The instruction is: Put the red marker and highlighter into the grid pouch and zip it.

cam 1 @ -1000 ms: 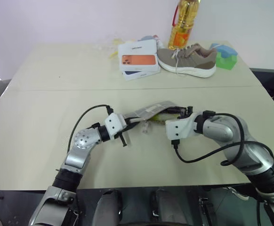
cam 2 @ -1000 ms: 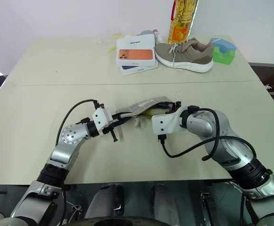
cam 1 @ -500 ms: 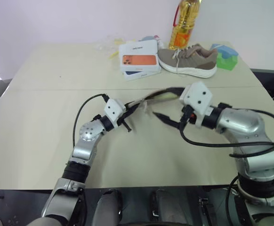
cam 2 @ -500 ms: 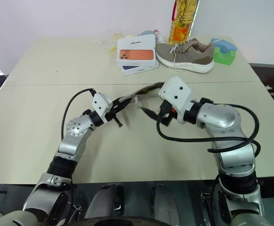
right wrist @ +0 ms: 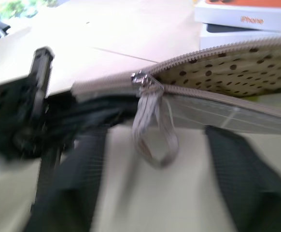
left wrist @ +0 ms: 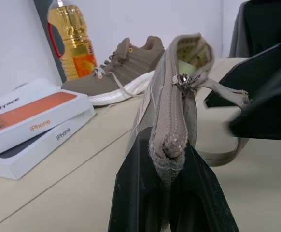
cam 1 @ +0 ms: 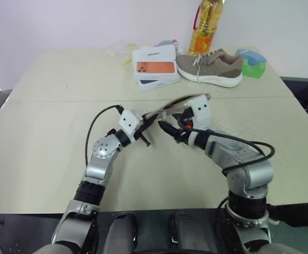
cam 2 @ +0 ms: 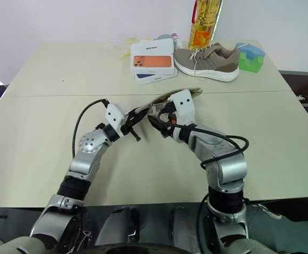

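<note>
The grid pouch (cam 1: 184, 100) is a grey fabric pouch with a dotted lining, held tilted above the table (cam 1: 48, 159). My left gripper (left wrist: 167, 145) is shut on its near end. Its mouth gapes further along, and a pale yellow-green thing (left wrist: 186, 67) shows inside; I cannot tell whether it is the highlighter. The red marker is hidden. My right gripper (right wrist: 155, 140) is open, with its fingers (right wrist: 82, 164) on either side of the grey loop pull (right wrist: 152, 130) hanging from the zipper slider (right wrist: 140, 79), not touching it. The head views show the right gripper (cam 1: 168, 128) just beside the left gripper (cam 1: 150, 123).
At the back of the table stand stacked white phone boxes (cam 1: 155, 66), a tan shoe (cam 1: 211, 67), an oil bottle (cam 1: 204, 26) and green and blue blocks (cam 1: 254, 63). A seam (cam 1: 64, 100) crosses the table behind the arms.
My right arm swung up and left and its wrist rolled over, bringing its fingers to the zipper pull. The left gripper kept its hold and raised the pouch a little.
</note>
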Controlling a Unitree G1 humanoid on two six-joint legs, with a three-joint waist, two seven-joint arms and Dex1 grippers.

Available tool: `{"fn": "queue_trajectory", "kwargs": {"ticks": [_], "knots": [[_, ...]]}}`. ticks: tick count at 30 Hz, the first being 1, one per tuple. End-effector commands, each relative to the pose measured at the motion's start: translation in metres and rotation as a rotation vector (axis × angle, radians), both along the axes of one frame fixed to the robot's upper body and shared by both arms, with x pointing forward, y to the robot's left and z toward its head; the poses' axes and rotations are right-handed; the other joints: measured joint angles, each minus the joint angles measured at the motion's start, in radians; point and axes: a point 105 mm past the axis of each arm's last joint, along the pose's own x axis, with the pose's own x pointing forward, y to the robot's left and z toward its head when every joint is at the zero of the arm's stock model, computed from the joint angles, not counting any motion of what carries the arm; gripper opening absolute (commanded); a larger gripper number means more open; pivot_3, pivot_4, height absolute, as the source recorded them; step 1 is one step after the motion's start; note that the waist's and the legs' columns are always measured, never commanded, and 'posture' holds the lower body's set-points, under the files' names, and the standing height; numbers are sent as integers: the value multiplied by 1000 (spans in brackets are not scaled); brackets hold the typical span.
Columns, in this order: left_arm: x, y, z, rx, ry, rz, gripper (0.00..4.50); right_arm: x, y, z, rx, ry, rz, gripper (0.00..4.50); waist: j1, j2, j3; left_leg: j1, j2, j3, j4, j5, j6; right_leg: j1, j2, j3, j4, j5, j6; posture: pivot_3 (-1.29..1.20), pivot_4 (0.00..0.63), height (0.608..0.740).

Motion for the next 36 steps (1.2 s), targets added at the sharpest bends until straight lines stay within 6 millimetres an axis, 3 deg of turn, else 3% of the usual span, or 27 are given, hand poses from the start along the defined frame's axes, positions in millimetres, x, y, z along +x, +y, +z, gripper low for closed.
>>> {"fn": "queue_trajectory", "kwargs": {"ticks": [1, 3, 8, 13, 15, 19, 21, 25, 28, 30, 34, 36], "knots": [[-1, -3, 14, -13, -53, -11, 0, 2, -1, 14, 25, -57, -14, 986, 0, 0, 0, 0, 0, 0, 0, 0, 0, 0, 0, 0, 0, 0, 0, 0, 150, 740], [-1, -2, 14, -11, -53, -10, 0, 1, -2, 16, 29, -61, -11, 46, -1, 0, 0, 0, 0, 0, 0, 0, 0, 0, 0, 0, 0, 0, 0, 0, 150, 740], [0, 6, 9, 21, -56, 5, 0, 5, -29, 28, -61, -130, -66, 46, -1, 0, 0, 0, 0, 0, 0, 0, 0, 0, 0, 0, 0, 0, 0, 0, 150, 740], [3, 20, 6, 49, -55, 36, 0, 13, -81, 51, -182, -207, -200, 46, 0, 0, 0, 0, 0, 0, -1, 0, 0, -1, 0, 0, -1, 0, 0, 0, 150, 740], [2, 28, 2, 69, -51, 46, 0, 16, -110, 60, -265, -237, -287, 46, 0, 0, 0, 0, 0, 0, -1, 0, 0, 0, 0, 0, -1, 0, 0, 0, 150, 740], [0, 36, -3, 91, -44, 52, 0, 17, -145, 67, -331, -239, -379, 46, -3, 0, 0, 0, 0, 0, -2, 0, 0, -1, 0, 0, -2, 0, 0, 0, 150, 740], [-1, 38, -6, 102, -40, 49, 0, 13, -150, 63, -357, -219, -364, 46, -2, 0, 0, 0, 0, 0, -2, 0, 0, -1, 0, 0, -2, 0, 0, 0, 150, 740], [-5, 33, -9, 81, 5, 7, 0, 0, -128, 40, -424, -185, -180, 46, -1, 0, 0, 0, 0, 0, -3, 0, 0, -1, 0, 0, -2, 0, 0, 0, 150, 740], [-8, 37, -9, 49, 49, -3, 1037, -16, -117, 25, -387, -117, -47, 914, -4, 0, 0, 0, 1, 0, -3, 0, 0, 0, 0, 0, -2, 0, 0, 0, 150, 740], [-11, 42, -11, 47, 84, -4, 2098, -23, -119, 17, -411, -96, -12, 1994, -2, 0, 0, 0, 1, 0, -3, 0, 0, -1, 1, 0, -2, 0, 0, 0, 150, 740], [-20, 71, -22, 18, 201, 71, 4172, -35, -140, -7, -427, -52, -28, 4067, 0, 0, 0, 0, 1, 0, -2, 0, 0, 0, 0, 0, -3, 0, 0, 0, 150, 740], [-24, 84, -28, -10, 259, 118, 4172, -41, -145, -11, -413, -64, -20, 4067, 0, 0, 0, 0, 1, 0, -3, 0, 0, 0, 0, 0, -3, 0, 0, 0, 150, 740]]}}
